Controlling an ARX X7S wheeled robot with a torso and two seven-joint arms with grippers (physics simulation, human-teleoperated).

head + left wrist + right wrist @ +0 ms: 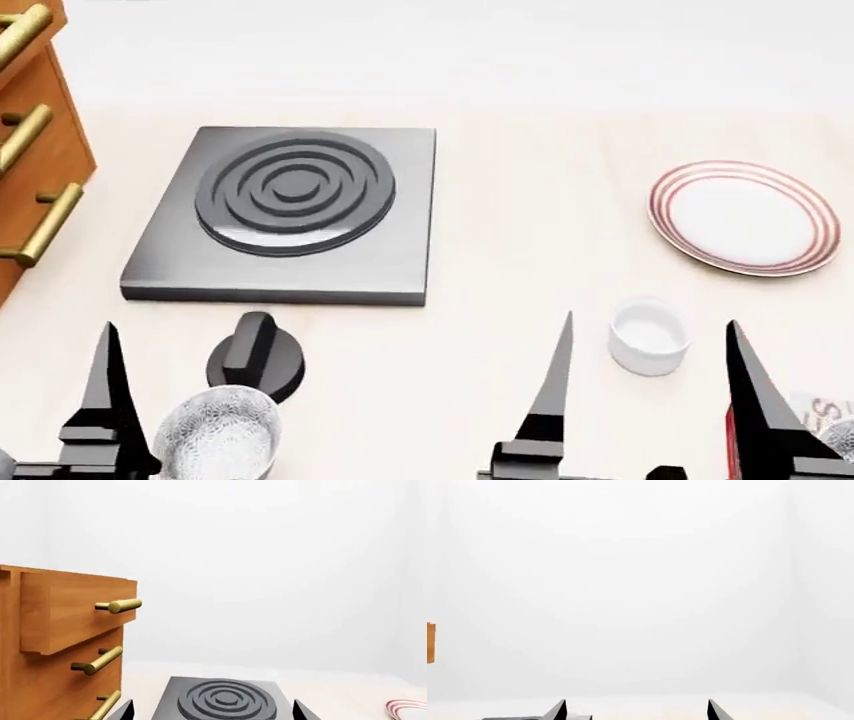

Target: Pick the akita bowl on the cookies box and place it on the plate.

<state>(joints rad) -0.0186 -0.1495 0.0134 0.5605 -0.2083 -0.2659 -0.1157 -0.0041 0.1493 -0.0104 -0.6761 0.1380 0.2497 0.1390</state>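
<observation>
Right gripper (pixel 647 400) is showing at lower right of the head view w/ its two black fingers spread wide apart, grasping nothing; a small white cup (pixel 650 335) is sitting on the table betw. the fingertips, a bit beyond them. Left gripper (pixel 187 400) at lower left is also spread: one finger (pixel 104 400) is showing at the left edge, the other can't be made out, nothing held. Just beside that finger, a speckled bowl (pixel 218 433) is resting on the table, w/ a black knob (pixel 258 352) just above it in frame. At the far lower right edge, behind the right finger, a sliver of the red cookies box (pixel 801 420) is peeking in w/ a speckled bit at the corner, prob. the akita bowl (pixel 839 438), mostly cut off. The plate (pixel 745 217), white w/ red rings, is lying at upper right, well apart from the box. A black hotplate (pixel 296 208) is sitting at centre left on the pale table (pixel 534 150); a wooden drawer unit (pixel 34 150) w/ brass handles is standing at the left edge. Left wrist view is showing the same drawers, hotplate and plate rim.
</observation>
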